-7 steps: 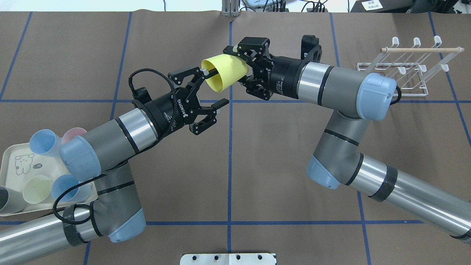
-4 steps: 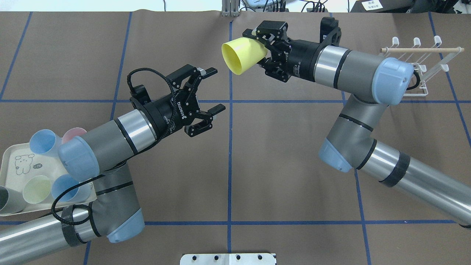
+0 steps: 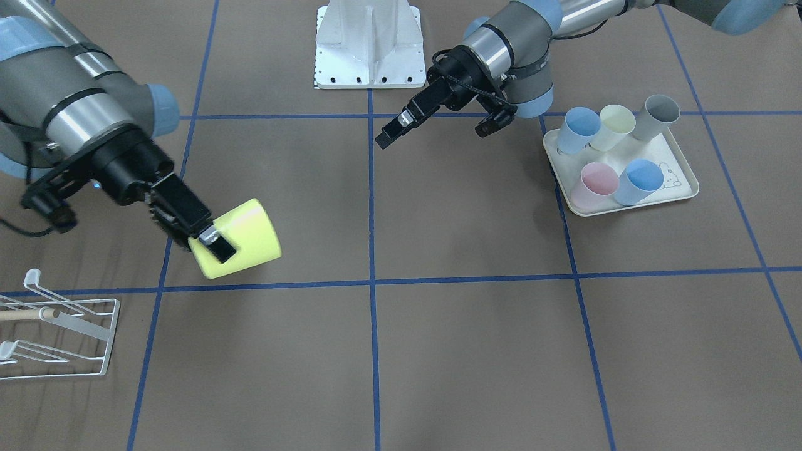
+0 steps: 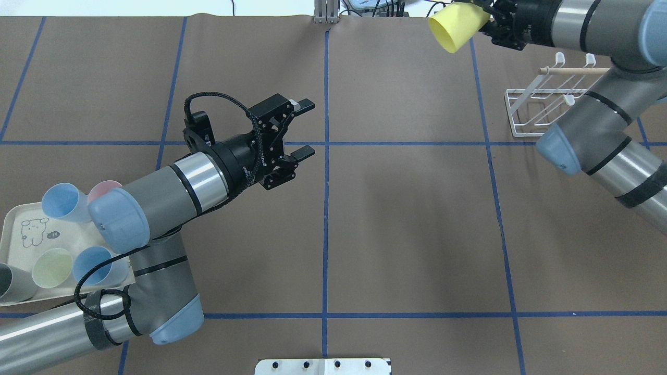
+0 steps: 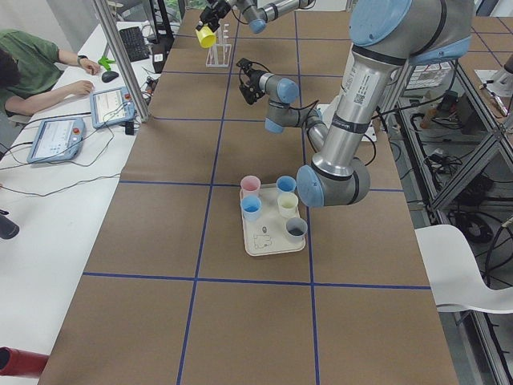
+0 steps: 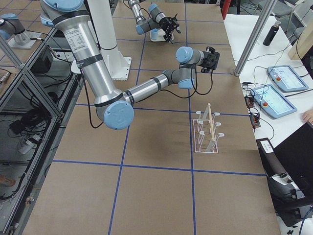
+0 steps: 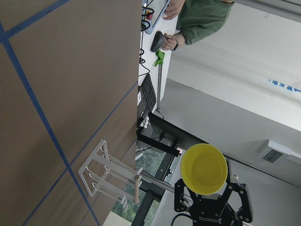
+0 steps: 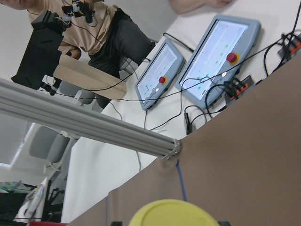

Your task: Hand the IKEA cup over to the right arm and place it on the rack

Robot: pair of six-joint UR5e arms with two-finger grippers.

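The yellow IKEA cup (image 4: 457,27) lies on its side in my right gripper (image 4: 490,18), which is shut on its base, high over the table's far right. In the front view the cup (image 3: 247,238) hangs above the table, rim away from the gripper (image 3: 207,244). The white wire rack (image 4: 539,112) with its wooden dowel stands below and to the right of the cup; it also shows in the front view (image 3: 59,341). My left gripper (image 4: 305,127) is open and empty near the table's middle, apart from the cup. The left wrist view shows the cup's mouth (image 7: 203,168).
A cream bear-print tray (image 4: 18,232) at the near left holds several pastel cups (image 3: 601,185). My right forearm (image 4: 599,130) crosses over the rack's right part. Operators' tablets (image 6: 276,95) lie on the white bench beyond the table's far edge.
My right arm has carried the yellow cup forward and to the right, away from the left gripper and over towards the rack. The left gripper stays open and has drawn back slightly.
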